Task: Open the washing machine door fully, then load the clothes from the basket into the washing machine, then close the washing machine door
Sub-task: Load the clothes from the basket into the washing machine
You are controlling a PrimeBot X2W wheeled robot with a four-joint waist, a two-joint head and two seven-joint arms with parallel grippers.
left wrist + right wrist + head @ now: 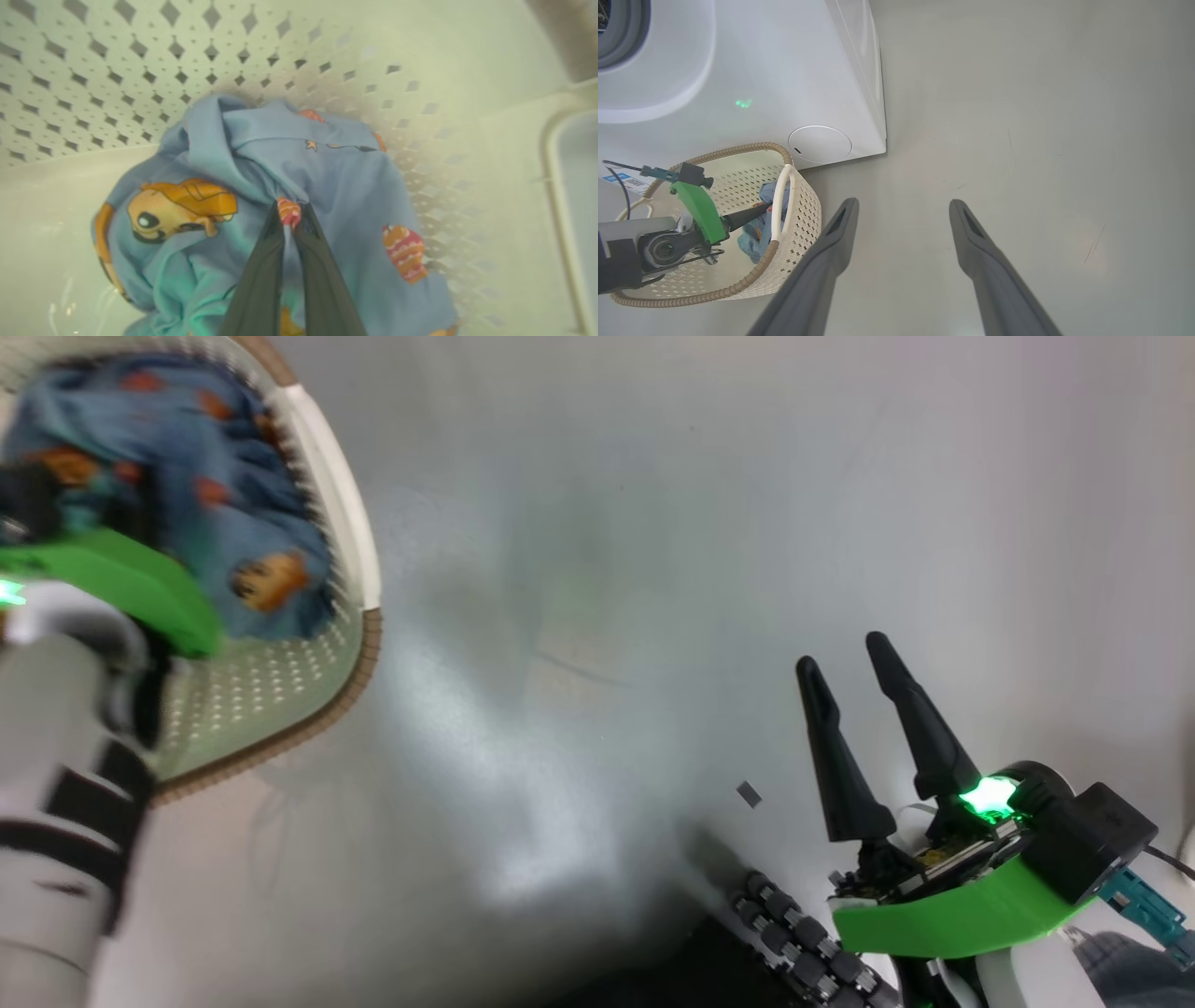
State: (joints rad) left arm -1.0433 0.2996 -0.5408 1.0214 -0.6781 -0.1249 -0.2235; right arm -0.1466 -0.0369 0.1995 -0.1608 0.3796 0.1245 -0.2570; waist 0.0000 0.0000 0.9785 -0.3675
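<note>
Clothes (233, 495) sit bundled inside the basket (359, 551) in the head view, a bit blurred, while the right gripper (845, 658) hovers well away from the basket over the floor (653, 523), fingers spread wide. Over to the left wrist view: the left gripper (289, 210) is down in the basket, fingers pressed together and pinching a raised fold at the middle of the blue bundle. Soft, light, floppy stuff, I'd say. It should drape and trail, and a gathered fold like this looks the right hold, though one piece may slip free. Right wrist view: the washing machine (784, 70) stands just behind the basket.
</note>
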